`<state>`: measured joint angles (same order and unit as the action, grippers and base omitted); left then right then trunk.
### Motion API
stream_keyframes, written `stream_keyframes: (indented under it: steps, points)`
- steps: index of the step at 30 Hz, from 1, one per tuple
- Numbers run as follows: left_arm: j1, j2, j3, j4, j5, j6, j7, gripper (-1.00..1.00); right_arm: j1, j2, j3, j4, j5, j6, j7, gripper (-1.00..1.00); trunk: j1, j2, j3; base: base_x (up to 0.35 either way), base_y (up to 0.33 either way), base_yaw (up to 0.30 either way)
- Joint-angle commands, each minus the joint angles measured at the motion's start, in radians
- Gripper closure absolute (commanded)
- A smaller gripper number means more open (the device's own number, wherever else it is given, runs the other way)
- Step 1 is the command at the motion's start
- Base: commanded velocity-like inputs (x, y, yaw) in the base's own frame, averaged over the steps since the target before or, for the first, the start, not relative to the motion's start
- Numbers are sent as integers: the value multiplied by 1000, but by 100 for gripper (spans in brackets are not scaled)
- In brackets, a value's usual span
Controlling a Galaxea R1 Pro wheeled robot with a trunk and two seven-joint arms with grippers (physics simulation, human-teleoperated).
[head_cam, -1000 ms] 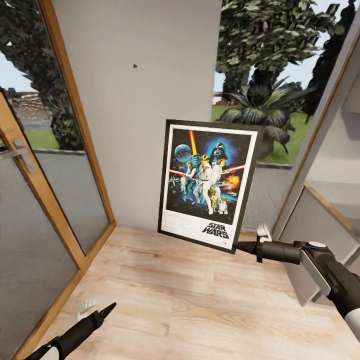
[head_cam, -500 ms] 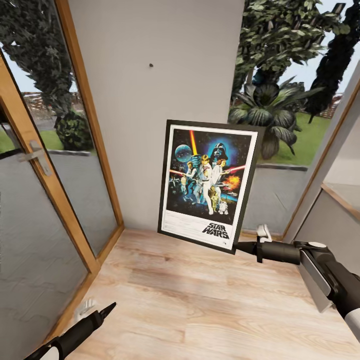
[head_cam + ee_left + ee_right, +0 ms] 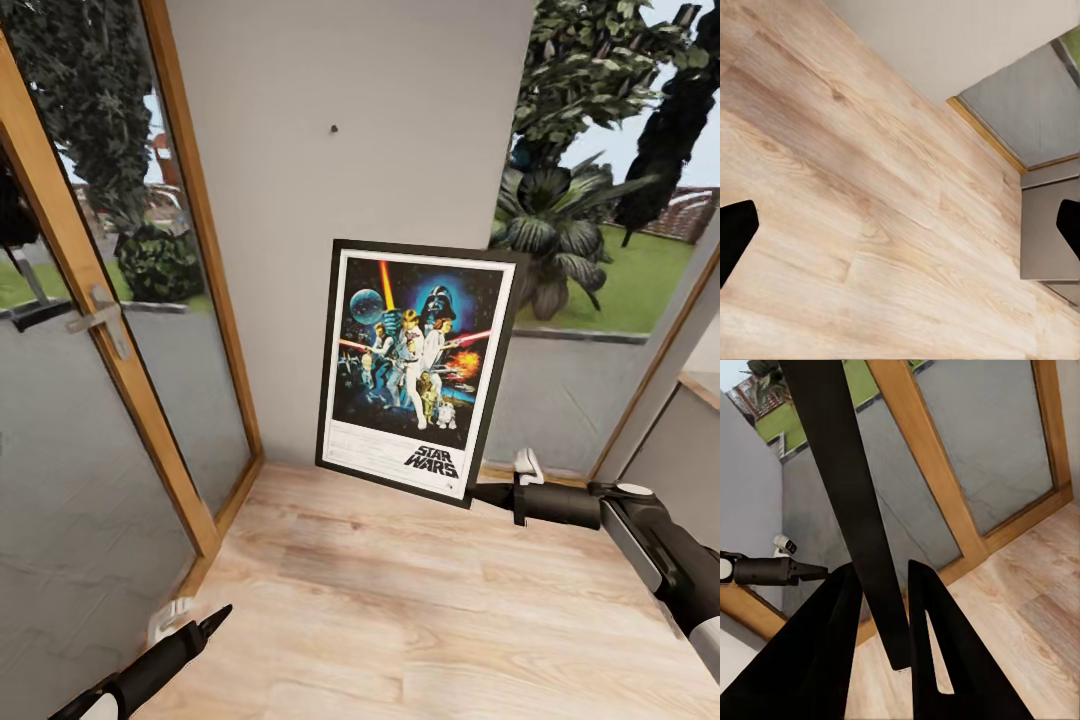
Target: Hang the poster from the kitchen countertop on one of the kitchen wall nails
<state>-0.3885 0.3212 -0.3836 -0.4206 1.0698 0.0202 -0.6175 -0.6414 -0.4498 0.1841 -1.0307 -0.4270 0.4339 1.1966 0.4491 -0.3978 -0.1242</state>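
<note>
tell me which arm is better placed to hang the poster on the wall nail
Right. Its end effector already grips the black-framed Star Wars poster by its lower corner, held upright facing the pale wall, with the small dark nail above it. The left end effector hangs low over the wooden floor, open and empty.

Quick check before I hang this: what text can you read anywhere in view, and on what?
"STAR WARS": black logo on the white border at the bottom of the poster, held by the right gripper.
Fine print beside the logo: too small to read.
No other readable text.
</note>
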Motion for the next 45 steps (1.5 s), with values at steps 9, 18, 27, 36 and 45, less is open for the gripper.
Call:
stream_keyframes:
  steps: [9, 18, 27, 36, 45]
  points:
    - [-1, 1, -7, 0, 10, 0, -2, -100, -1, -1, 3, 0, -10, 11, 0, 100, 1, -2, 0, 138, 214, -159]
    - [-1, 1, -7, 0, 10, 0, -2, -100, -1, -1, 3, 0, -10, 11, 0, 100, 1, -2, 2, 12, 16, -207]
    - [-1, 1, -7, 0, 10, 0, -2, -100, -1, -1, 3, 0, -10, 11, 0, 100, 1, -2, 2, 184, 1, -18]
    - [-1, 1, -7, 0, 10, 0, -2, -100, -1, -1, 3, 0, -10, 11, 0, 100, 1, -2, 2, 328, 0, 0]
    - [-1, 2, -6, 0, 10, 0, -2, -100, -1, -1, 3, 1, -10, 11, -1, 100, 1, -2, 2, 333, 0, 0]
